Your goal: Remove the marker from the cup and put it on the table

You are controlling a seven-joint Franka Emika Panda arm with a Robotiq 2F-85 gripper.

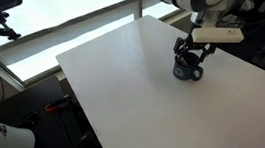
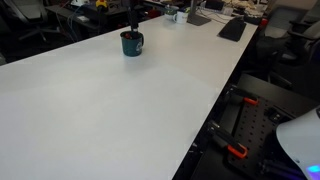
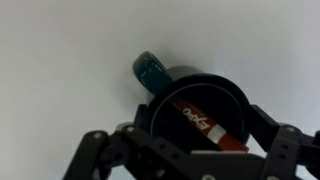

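Observation:
The dark blue-black cup [image 1: 188, 72] stands on the white table [image 1: 123, 75], also shown in an exterior view [image 2: 132, 44]. In the wrist view I look straight down into the cup [image 3: 243, 104], whose handle [image 3: 150, 70] points to the upper left. The marker [image 3: 193, 117] lies slanted inside it, with printed lettering on the body and the red end at the lower right. My gripper [image 3: 195, 152] is open and empty, directly above the cup with a finger on each side of the rim. It hangs just over the cup in both exterior views [image 1: 189, 49] [image 2: 135, 20].
The cup stands near a long edge of the table [image 2: 120, 110]. Toward the table's far end are a keyboard [image 2: 232, 28] and desk clutter. A window and floor lie past the table edge [image 1: 67, 31].

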